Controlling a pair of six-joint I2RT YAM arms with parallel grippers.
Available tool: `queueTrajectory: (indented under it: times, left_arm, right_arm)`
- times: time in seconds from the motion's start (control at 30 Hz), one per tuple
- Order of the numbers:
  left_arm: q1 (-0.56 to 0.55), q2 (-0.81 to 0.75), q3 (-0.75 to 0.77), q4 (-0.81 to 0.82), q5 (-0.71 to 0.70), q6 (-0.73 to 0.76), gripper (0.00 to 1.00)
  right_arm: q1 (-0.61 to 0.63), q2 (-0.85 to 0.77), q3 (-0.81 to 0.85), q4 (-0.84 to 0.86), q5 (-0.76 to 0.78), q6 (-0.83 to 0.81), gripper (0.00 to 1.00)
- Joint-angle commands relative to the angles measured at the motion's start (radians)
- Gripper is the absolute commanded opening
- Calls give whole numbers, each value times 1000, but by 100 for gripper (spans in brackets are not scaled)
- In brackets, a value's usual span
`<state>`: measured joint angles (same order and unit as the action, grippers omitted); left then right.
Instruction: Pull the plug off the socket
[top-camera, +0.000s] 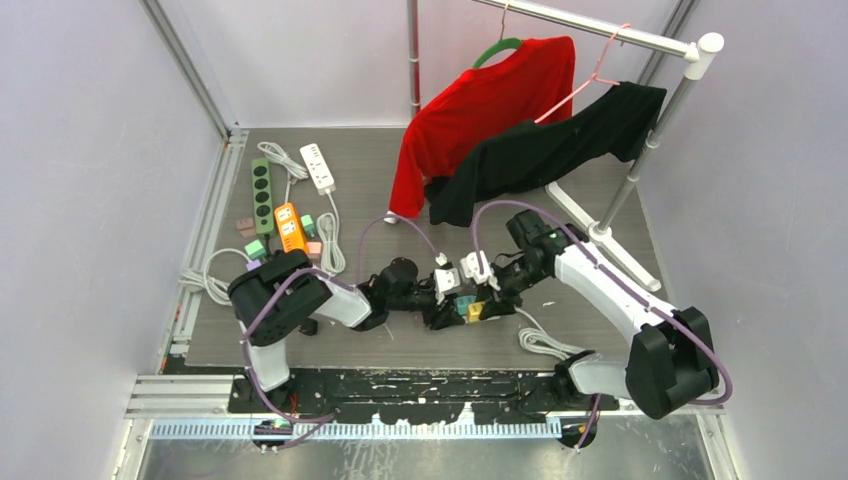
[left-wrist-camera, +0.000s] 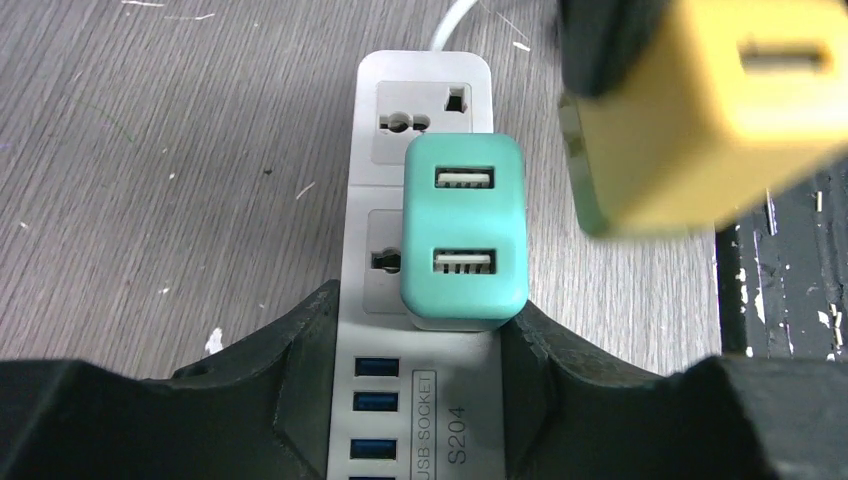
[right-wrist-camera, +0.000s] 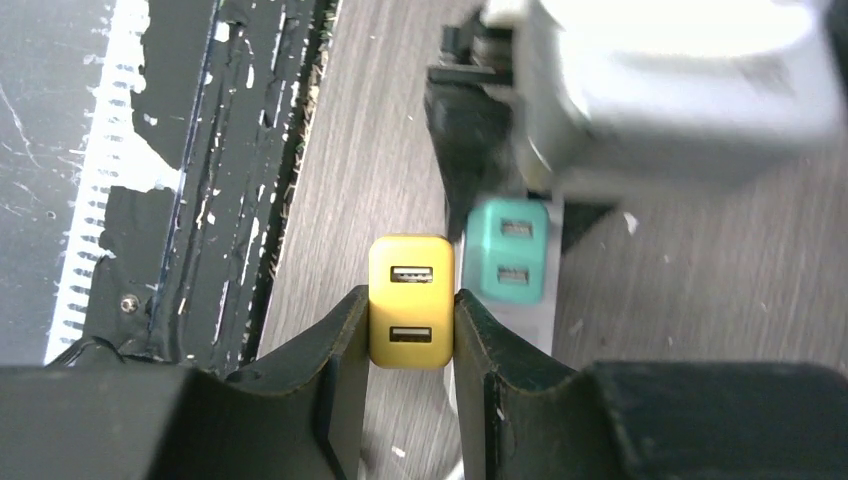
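Left pincer (left-wrist-camera: 422, 340) is clamped across a pale grey power strip (left-wrist-camera: 420, 90), its chunky black fingers (left-wrist-camera: 300, 400) pressed against the two long sides, just past a row of blue USB slots. The strip lies flat on the desk (left-wrist-camera: 150, 150), a grey wood-grain surface flecked with white scuffs. A teal plug (left-wrist-camera: 463, 235) sits plugged in on top of the strip. It is a smooth, rounded plastic block with two USB ports on its face, and it covers most of the second socket. The socket beyond it is bare.

To the right, a yellow plug (right-wrist-camera: 410, 275) of the same boxy, round-cornered shape is out of the strip and held up beside the teal one. From the left wrist it looks large and blurred, nearer that camera than the strip. The right pincer (right-wrist-camera: 410, 310) grips it firmly, a matte black finger (right-wrist-camera: 340, 370) flat against each side.

Further back on the desk lie a green strip (top-camera: 262, 195), an orange one (top-camera: 290, 228) and a white one (top-camera: 317, 167) with coiled white cords. A red top (top-camera: 480, 110) and a black garment (top-camera: 550, 150) hang limp from a metal rail (top-camera: 600, 25).
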<state>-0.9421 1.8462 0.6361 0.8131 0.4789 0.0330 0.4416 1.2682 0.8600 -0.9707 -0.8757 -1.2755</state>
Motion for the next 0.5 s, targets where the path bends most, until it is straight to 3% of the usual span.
queueTrajectory:
  times: [0.0,0.1,0.17,0.27,0.47]
  left_arm:
    - [17,-35,-45,-149,-69,-37,2]
    - [17,-106,-48,-160,-81,-97,48]
    - [17,-161,-54,-163,-83,-138,65]
    - [16,-258,-79,-181,-109,-164,78]
    - [17,-512,-172,-247,-152,-194,82]
  right_arm:
    - [-94,-41,88,-187,-33,-94,1]
    - [-132,-13,131,-307,-90,-154,1]
    - [-136,19,162,-349,-113,-149,1]
    - [-136,64,205,-391,-142,-110,1]
    - [-167,86,234,-327,-237,138,1]
